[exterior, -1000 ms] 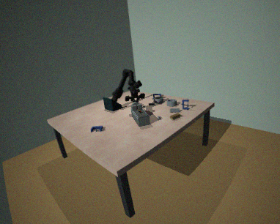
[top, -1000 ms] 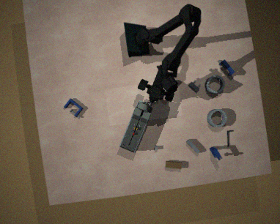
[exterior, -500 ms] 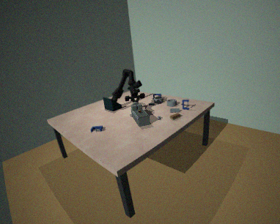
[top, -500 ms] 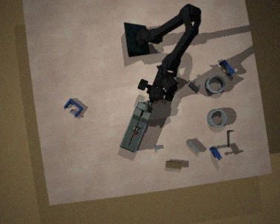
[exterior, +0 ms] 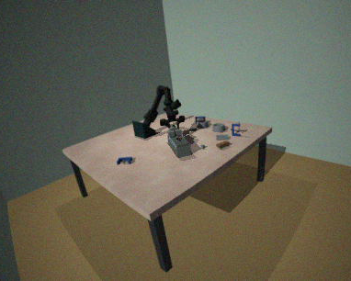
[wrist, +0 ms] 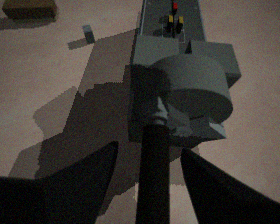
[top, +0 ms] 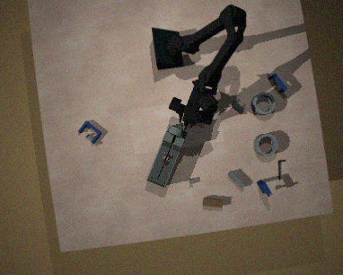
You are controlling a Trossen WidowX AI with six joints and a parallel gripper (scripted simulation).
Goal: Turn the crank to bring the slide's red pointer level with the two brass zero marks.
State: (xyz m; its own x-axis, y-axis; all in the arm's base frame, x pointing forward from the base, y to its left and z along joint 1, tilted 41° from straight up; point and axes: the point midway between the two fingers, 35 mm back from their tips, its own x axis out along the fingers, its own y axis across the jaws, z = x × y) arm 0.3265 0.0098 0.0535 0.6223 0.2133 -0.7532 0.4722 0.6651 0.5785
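Observation:
The grey machine (top: 156, 174) (exterior: 181, 148) (wrist: 153, 24) is a long box with blocks and a round drum at its near end. Its red pointer (top: 163, 165) (wrist: 175, 7) appears off the two brass marks, on the side away from the crank; one brass mark (wrist: 170, 21) and the other brass mark (wrist: 180, 23) stand either side of the slide line. The dark crank handle (wrist: 154, 195) extends from the crank at the drum end. My gripper (wrist: 149, 150) is open, its fingers on both sides of the handle with a gap at each side. In the top and exterior views the fingertips and handle are too small to tell apart.
Two grey rings, one ring (top: 263, 104) and another ring (top: 266, 145), lie right of the machine. A brown block (top: 213, 202) (exterior: 223, 145) (wrist: 30, 9), a grey block (top: 236, 179) and blue clamps, including a left clamp (top: 91, 131) (exterior: 125, 161), lie around it.

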